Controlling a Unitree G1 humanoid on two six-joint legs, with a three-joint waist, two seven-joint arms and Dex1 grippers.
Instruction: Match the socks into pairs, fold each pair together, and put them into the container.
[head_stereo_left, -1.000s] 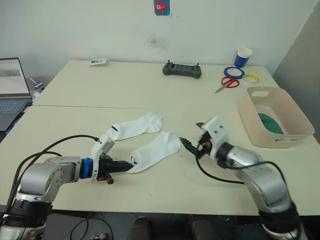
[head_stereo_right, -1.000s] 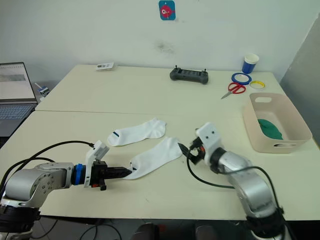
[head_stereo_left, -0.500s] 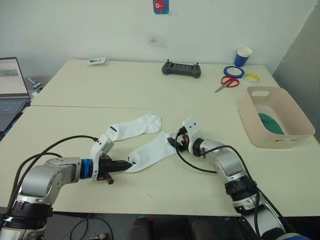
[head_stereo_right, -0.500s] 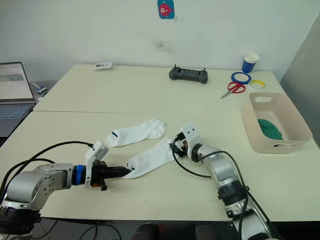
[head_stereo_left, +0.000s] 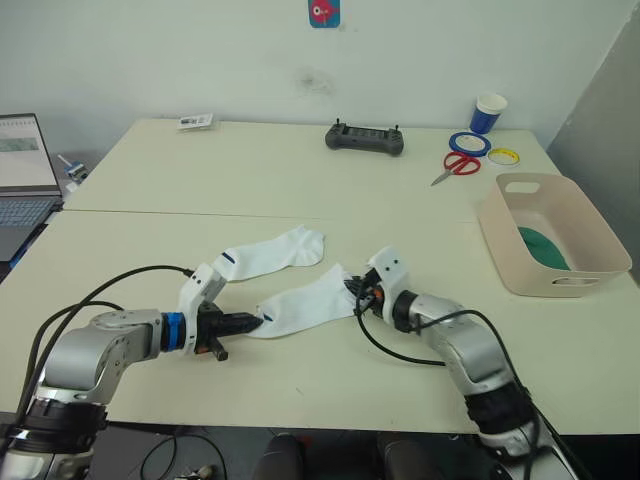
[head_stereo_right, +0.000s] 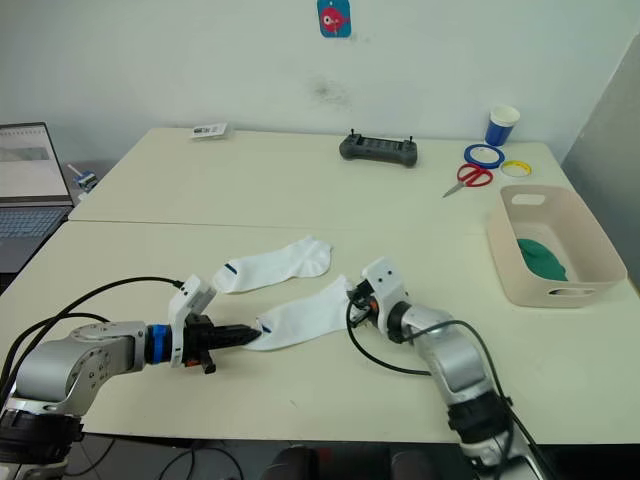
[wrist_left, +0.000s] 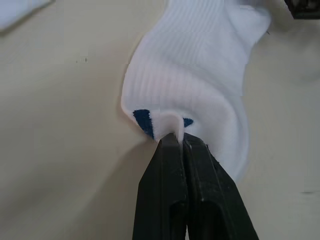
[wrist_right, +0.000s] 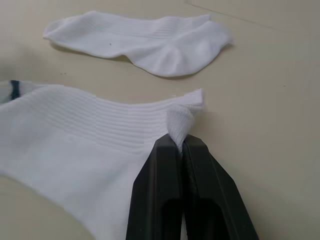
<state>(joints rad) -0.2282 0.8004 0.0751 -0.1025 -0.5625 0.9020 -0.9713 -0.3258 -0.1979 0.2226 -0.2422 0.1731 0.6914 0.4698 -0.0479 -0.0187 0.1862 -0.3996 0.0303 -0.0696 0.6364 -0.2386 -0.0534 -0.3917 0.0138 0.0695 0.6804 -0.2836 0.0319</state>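
White sock (head_stereo_left: 305, 303) at frame centre is pinched by left gripper (head_stereo_left: 254, 322) at toe and right gripper (head_stereo_left: 357, 292) at cuff, probably to lay it on its mate (head_stereo_left: 272, 254).

A pale cream desk (head_stereo_left: 150, 260) fills the middle of the room, with a straight seam running across its top from side to side. Behind it stands a plain white wall (head_stereo_left: 200, 50) carrying a small blue sticker (head_stereo_left: 323, 13) with a red figure near the top and a faint grey smudge (head_stereo_left: 312, 83) lower down. A grey panel (head_stereo_left: 610, 110) slants in at the right edge. The light is even and soft.
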